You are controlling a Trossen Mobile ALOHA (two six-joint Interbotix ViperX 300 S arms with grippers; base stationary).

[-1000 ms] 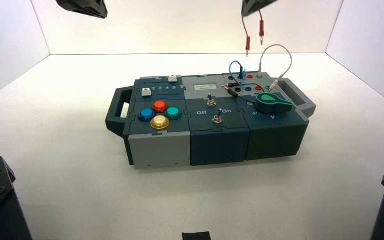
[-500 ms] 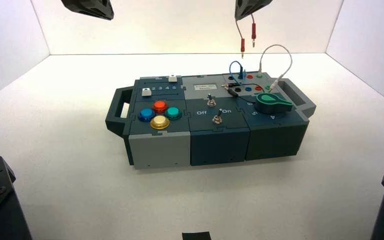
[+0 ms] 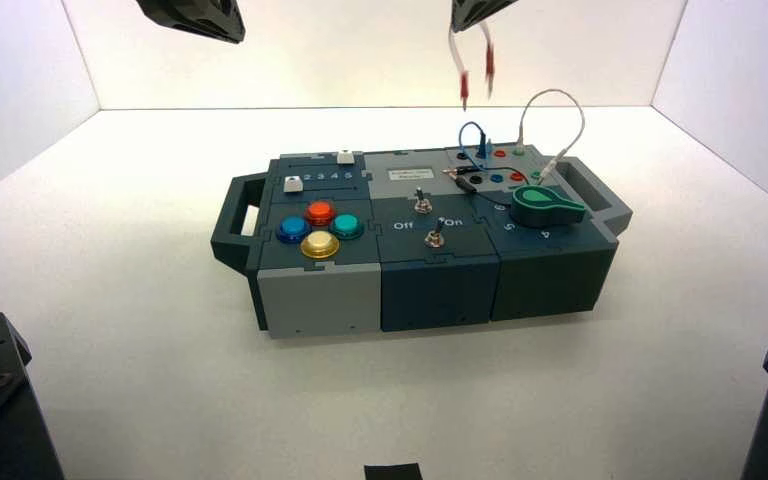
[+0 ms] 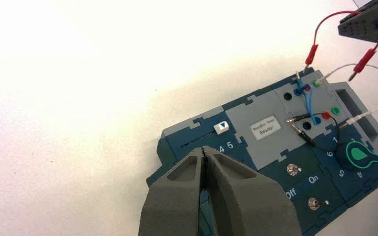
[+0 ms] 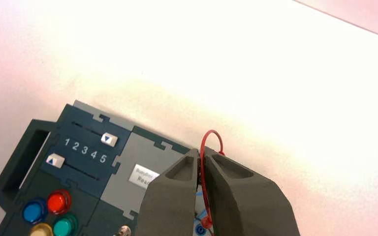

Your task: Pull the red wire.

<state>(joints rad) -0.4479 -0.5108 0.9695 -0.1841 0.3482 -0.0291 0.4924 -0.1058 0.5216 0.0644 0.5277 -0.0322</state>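
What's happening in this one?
The robot's right gripper is up in the air beyond the back of the box, towards its right-hand side, with the red wire hanging from it. Both red plugs dangle free, so the wire is out of its sockets. The white wire still loops at the box's right end. The left gripper waits, shut, beyond the box's left part.

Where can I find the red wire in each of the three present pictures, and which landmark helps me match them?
High view: the red wire hangs near the top, right of the middle, beyond the box's far edge.
Left wrist view: in the upper right corner, hanging from the right tool.
Right wrist view: just right of the lower middle, looped over the tool.
Shared landmark: the white label on the box's grey panel.
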